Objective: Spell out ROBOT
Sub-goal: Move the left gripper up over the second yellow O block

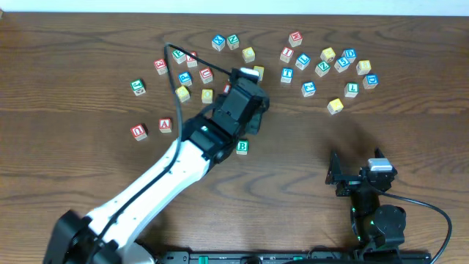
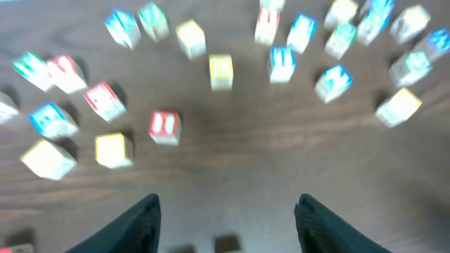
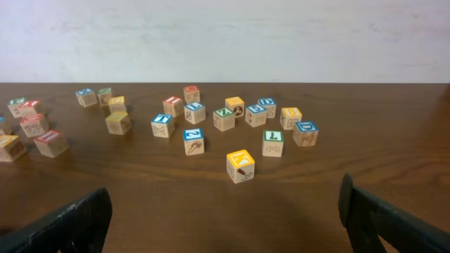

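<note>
Overhead, the green B cube [image 1: 242,147] sits mid-frame, just beside the left arm [image 1: 192,150]. Most other cubes [image 1: 308,89] lie scattered across the upper half, but the B cube stands in a row partly hidden under the left arm. Left wrist view, blurred, shows the left gripper [image 2: 226,204] released, with bare table [image 2: 232,158] between its fingers, a yellow-faced cube [image 2: 220,70] ahead and a red-lettered cube [image 2: 164,126] near it. The right gripper [image 3: 225,198] is spread wide and empty at lower right. Risks, as I judge them: a sideways sweep of the forearm could knock the green B cube askew, and closing among such close neighbours could pinch the red-lettered cube instead, or nudge others.
</note>
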Available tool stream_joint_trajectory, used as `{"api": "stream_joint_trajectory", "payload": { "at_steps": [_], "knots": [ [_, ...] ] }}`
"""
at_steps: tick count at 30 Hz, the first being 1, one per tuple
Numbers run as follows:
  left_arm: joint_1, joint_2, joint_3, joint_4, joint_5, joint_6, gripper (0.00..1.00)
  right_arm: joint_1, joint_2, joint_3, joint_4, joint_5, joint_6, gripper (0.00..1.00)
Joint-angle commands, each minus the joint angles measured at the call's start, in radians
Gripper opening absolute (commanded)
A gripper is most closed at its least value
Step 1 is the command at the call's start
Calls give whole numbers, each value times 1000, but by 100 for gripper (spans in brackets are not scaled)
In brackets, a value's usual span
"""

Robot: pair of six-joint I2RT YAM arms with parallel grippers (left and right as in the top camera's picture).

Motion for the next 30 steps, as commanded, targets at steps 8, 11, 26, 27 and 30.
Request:
{"api": "stream_joint_trajectory", "payload": {
  "at_steps": [8,11,26,27,30],
  "knots": [
    [70,-114,36,-26,-145,88,64,6,2,-1,-3,8,13,99],
    [132,-101,36,-41,-145,89,64,6,2,-1,-3,8,13,99],
    [393,66,277,-204,13,174,64,6,2,-1,-3,8,13,99],
    [394,93,306,-234,14,174,63,6,2,-1,-3,8,13,99],
    [393,186,395,-328,14,173,63,6,2,-1,-3,8,13,99]
  ]
}}
